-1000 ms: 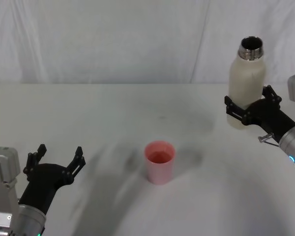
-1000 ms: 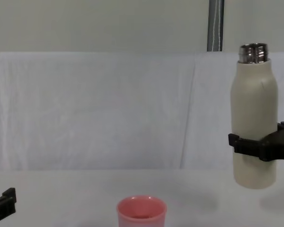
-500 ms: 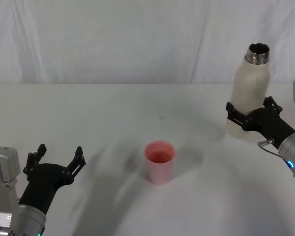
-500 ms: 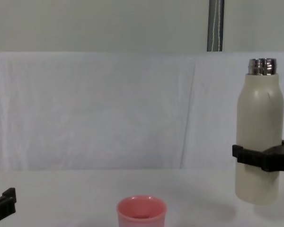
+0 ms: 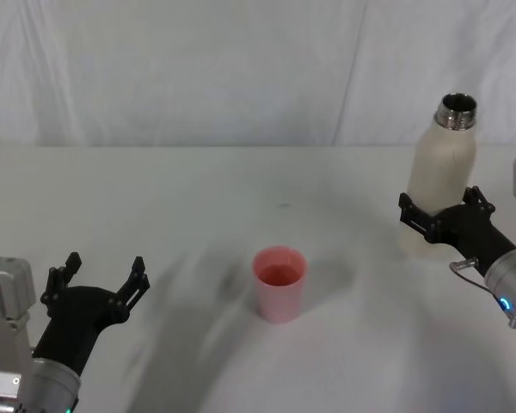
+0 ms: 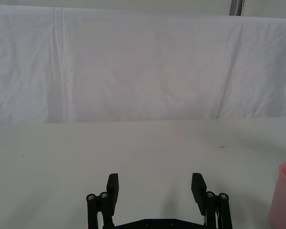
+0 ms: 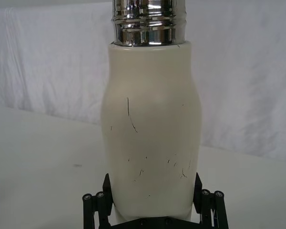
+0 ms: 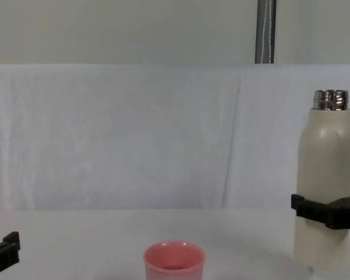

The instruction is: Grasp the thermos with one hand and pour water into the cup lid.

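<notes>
**Thermos upright at the table's right side, held by the right gripper**

Thermos (image 5: 441, 176): tall, cream-white, matte body with rounded shoulders, narrowing to a shiny threaded steel neck with no cap on it. The right wrist view shows thin dark scratches and specks scattered over the lower body (image 7: 151, 129). It stands upright on the right side of the table (image 5: 198, 189), near the white cloth backdrop (image 5: 198, 69); in the chest view its base (image 8: 324, 192) looks to be at or just above the tabletop — contact cannot be told for sure.

Right gripper (image 5: 443, 222): black jaws closed around the lower part of the bottle, one on each side, pressing the body. The right wrist view shows the jaws (image 7: 151, 210) flanking the base of the bottle in the same way.

Cup lid (image 5: 279, 284): small, pink, round, wide-mouthed, standing upright near the middle of the table, well apart from the thermos and to its left. Its inner bottom looks a darker pink; whether there is water in it cannot be told.

Left gripper (image 5: 99, 284): parked low at the table's near left — jaws spread wide, holding nothing, well apart from the cup lid.
</notes>
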